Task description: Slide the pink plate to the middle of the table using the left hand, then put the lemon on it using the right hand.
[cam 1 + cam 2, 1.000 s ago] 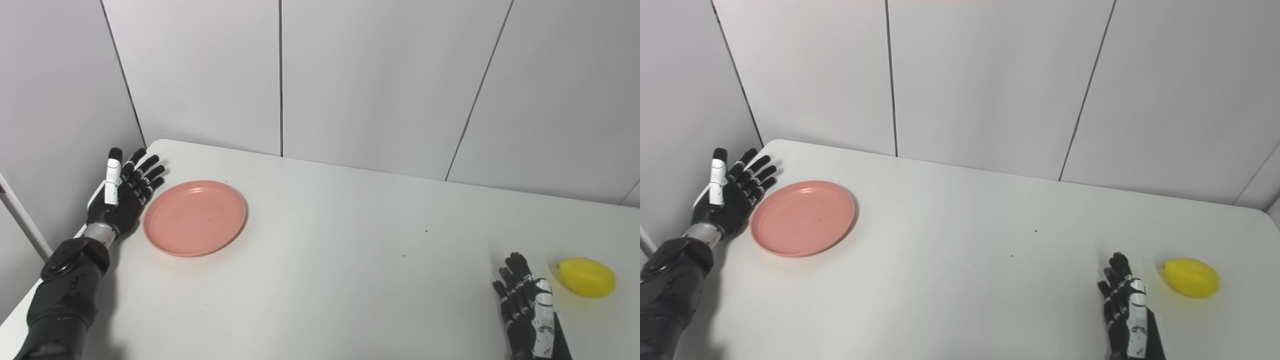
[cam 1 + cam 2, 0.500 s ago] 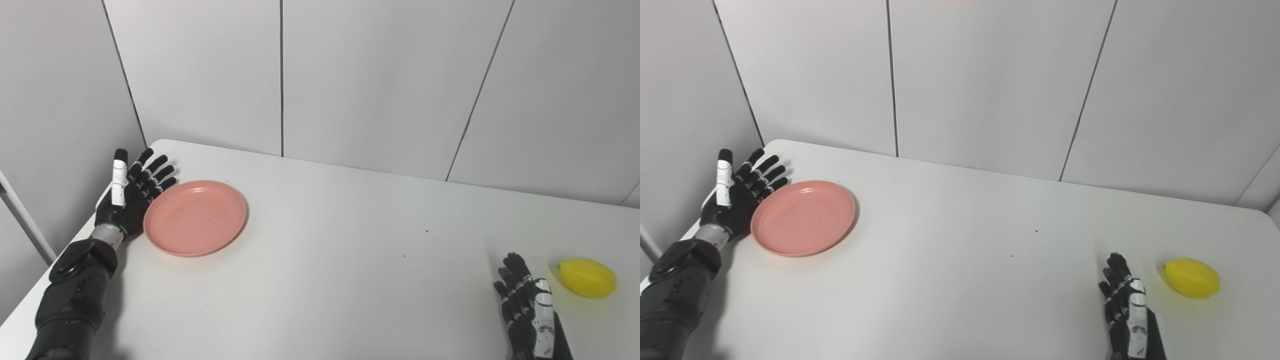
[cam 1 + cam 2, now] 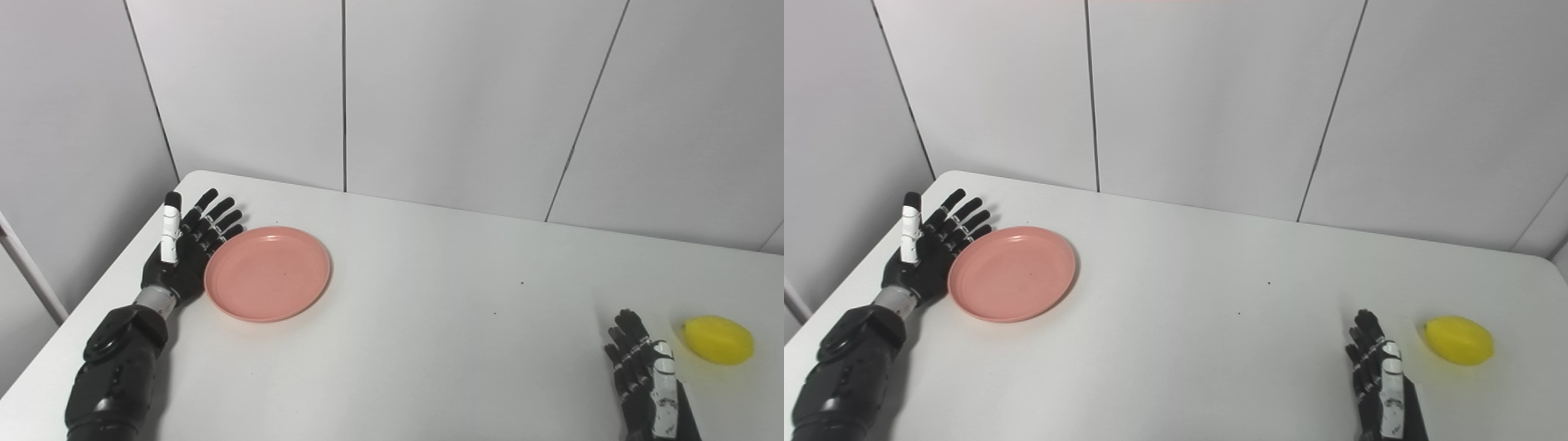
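On the white tabletop (image 3: 416,343), the round pink plastic plate (image 3: 267,273) lies against the spread fingers of the black left hand (image 3: 184,254), while the small yellow lemon (image 3: 718,340) sits just right of the black right hand (image 3: 646,380), spread flat and empty.

No text, label, brand, number or sign can be read anywhere in either view; every surface in sight is plain and unmarked.
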